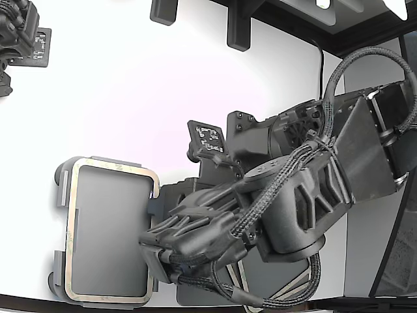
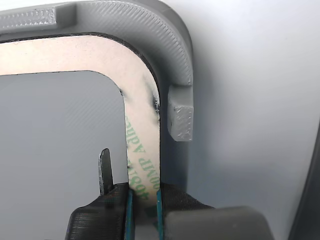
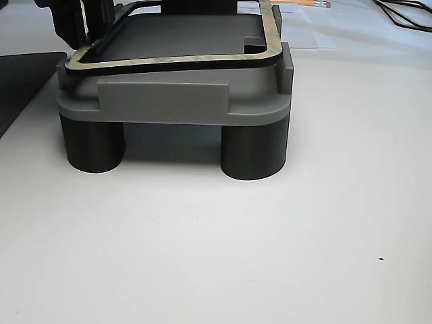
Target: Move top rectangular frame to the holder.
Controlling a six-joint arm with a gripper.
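White bench (image 3: 283, 236), pencil (image 3: 307, 3) at far edge. Top rectangular frame (image 2: 145, 125) seated in holder (image 2: 182, 60), claw (image 2: 144, 202) pinching one frame side.

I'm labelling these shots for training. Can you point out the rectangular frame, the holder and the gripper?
rectangular frame (image 2: 142, 130): wrist view, on its beige strip just above the gripper.
holder (image 2: 181, 60): wrist view, on its raised grey corner wall.
gripper (image 2: 144, 210): wrist view, between the two fingertips that clamp the frame's strip.

One beige frame (image 1: 111, 175), one grey holder (image 1: 62, 195), two dark legs (image 3: 91, 145), possibly more hidden.
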